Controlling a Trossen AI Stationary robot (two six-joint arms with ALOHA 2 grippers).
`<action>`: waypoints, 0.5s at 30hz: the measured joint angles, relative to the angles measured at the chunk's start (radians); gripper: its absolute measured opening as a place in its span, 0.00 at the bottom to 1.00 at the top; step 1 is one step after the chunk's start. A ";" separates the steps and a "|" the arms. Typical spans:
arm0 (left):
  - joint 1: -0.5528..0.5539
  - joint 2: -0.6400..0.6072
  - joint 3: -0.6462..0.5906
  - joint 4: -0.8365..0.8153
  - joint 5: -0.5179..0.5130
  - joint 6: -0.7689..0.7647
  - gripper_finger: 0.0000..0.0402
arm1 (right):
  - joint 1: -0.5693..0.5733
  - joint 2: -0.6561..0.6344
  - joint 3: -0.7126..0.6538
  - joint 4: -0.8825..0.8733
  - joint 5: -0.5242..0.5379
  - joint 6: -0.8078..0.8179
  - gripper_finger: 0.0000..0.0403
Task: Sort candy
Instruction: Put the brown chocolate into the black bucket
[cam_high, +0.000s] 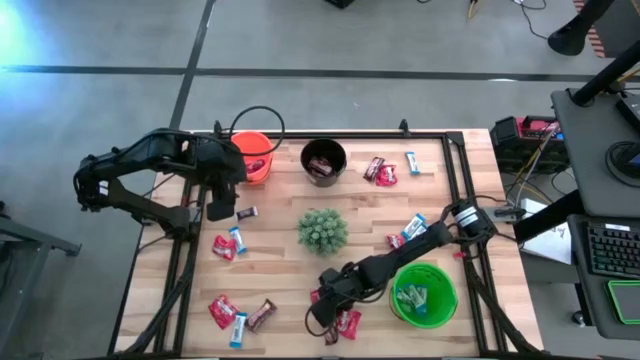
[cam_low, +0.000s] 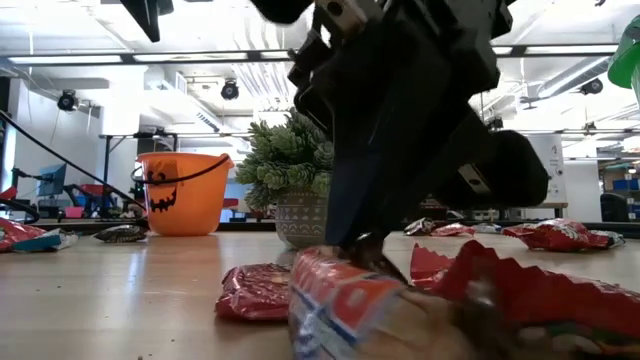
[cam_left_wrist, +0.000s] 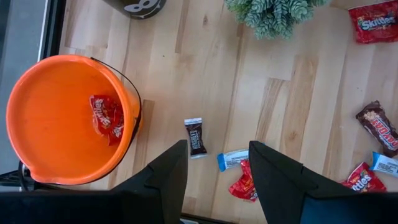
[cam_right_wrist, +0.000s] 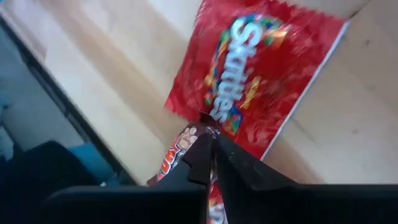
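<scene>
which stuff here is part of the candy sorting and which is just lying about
Part of the job:
- red candy under the shut right pincer
- loose candy across the table
- orange bucket, red candy inside
- black bucket
- green bucket
- left pincer, open by the orange bucket

Just lying about:
- plant
- keyboard off the table

In the low view the right arm (cam_low: 420, 120) hides only the right edge of the plant ball (cam_low: 285, 150). The nearest red wrapper (cam_low: 350, 310) is blurred, its print unreadable, cut by the lower edge.
</scene>
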 joint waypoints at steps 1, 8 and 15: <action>0.000 0.000 0.000 0.000 0.000 0.000 0.38 | 0.000 -0.002 0.000 0.001 -0.017 -0.010 0.04; 0.000 0.000 0.000 0.000 0.000 0.000 0.38 | -0.003 -0.013 0.000 0.001 -0.045 -0.048 0.17; 0.000 0.000 0.000 0.000 0.000 0.000 0.38 | -0.003 -0.013 0.000 -0.013 -0.107 -0.074 0.31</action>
